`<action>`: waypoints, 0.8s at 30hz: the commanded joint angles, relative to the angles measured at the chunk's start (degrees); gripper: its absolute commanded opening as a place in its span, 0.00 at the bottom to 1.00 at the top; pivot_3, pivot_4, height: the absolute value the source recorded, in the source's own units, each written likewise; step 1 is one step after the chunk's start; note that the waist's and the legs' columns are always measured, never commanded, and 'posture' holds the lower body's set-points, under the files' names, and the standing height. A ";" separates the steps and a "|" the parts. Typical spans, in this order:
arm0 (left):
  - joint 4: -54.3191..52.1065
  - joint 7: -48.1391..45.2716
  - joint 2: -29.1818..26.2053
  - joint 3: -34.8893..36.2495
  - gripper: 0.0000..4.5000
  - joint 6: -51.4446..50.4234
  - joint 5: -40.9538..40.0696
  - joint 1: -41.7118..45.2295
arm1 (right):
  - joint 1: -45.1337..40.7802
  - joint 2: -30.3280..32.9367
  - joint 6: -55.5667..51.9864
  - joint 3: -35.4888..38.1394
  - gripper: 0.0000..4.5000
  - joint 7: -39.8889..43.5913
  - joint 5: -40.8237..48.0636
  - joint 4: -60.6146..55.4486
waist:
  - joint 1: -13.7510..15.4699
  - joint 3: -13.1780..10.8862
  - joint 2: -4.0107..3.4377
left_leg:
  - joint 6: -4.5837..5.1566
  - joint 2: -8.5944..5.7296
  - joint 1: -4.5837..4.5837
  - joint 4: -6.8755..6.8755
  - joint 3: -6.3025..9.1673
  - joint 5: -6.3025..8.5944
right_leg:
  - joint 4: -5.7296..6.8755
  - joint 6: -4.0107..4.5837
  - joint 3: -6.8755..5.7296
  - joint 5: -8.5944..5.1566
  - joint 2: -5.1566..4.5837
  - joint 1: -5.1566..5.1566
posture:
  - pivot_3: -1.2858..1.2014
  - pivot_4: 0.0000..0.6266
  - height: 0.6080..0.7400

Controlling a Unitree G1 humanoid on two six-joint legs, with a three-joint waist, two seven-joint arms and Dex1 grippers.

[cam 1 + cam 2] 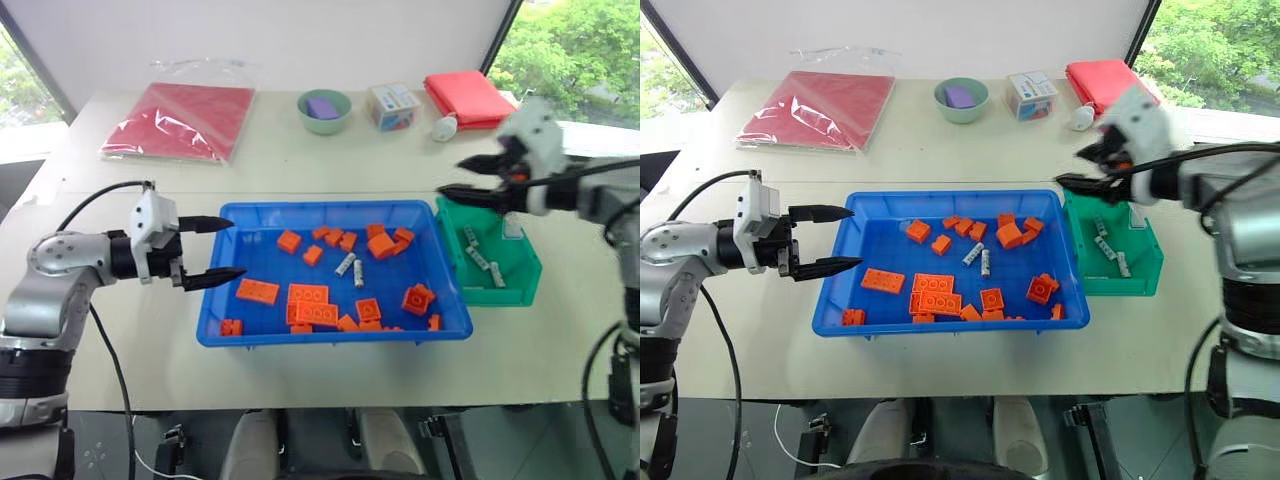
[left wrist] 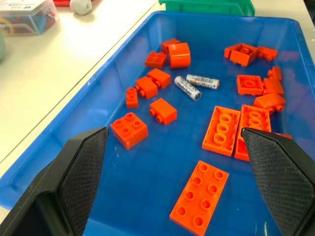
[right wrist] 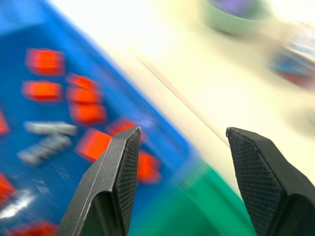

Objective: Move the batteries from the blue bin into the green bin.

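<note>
Beige table (image 1: 300, 170), blue bin (image 1: 215, 330) (batteries (image 1: 351, 268) inside)

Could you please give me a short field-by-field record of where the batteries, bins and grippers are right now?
blue bin: holds orange bricks and two batteries lying near its middle
green bin: beside the blue bin, three batteries inside
left gripper: open, at the blue bin's left rim, empty
right gripper: open, above the green bin's far end, empty

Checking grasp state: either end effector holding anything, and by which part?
Nothing held. Left end effector open at the blue bin's left rim; right end effector open above the green bin.
</note>
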State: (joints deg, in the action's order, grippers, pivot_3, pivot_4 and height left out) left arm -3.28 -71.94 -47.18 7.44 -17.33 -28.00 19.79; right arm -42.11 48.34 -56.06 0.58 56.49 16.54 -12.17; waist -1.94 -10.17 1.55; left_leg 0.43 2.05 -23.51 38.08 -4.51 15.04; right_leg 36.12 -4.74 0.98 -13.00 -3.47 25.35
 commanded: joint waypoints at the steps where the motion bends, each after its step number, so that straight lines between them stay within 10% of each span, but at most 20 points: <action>1: -2.33 0.88 -0.88 1.09 1.00 -0.80 -0.77 0.24 | 0.95 -4.61 -5.15 -3.71 0.69 -3.77 2.08 -3.60 | 0.20 0.00 0.00 | 0.00 -0.01 0.00 0.01 -0.01 0.00 | 0.01 -0.01 0.00 0.00 -0.03 0.00 | 0.52 0.24 0.97; 5: -4.44 1.73 -0.87 1.59 1.00 -3.06 -1.97 -0.40 | 5.04 -10.54 -10.46 -7.72 0.99 -11.44 1.07 -8.06 | 1.07 0.00 0.00 | 0.00 -0.07 -0.08 0.07 -0.03 0.00 | -0.01 -0.02 0.02 0.01 -0.16 0.01 | 0.52 0.24 0.97; 24: -5.03 2.57 0.22 0.13 1.00 -2.79 -1.52 1.02 | 8.04 -18.31 -8.15 -17.83 0.99 -22.64 -1.94 -4.37 | 0.97 0.00 0.00 | 0.00 -0.12 -0.05 0.11 -0.05 0.00 | 0.00 0.00 0.01 0.00 -0.10 -0.01 | 0.52 0.24 0.97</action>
State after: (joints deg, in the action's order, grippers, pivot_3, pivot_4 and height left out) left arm -7.77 -69.61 -46.92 7.44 -20.90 -29.33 19.74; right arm -33.91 29.41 -66.34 -16.63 34.10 15.78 -16.46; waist -0.97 -10.17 1.55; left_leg 0.43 1.92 -23.57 38.19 -4.56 15.03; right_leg 36.11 -4.75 0.99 -13.00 -3.57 25.34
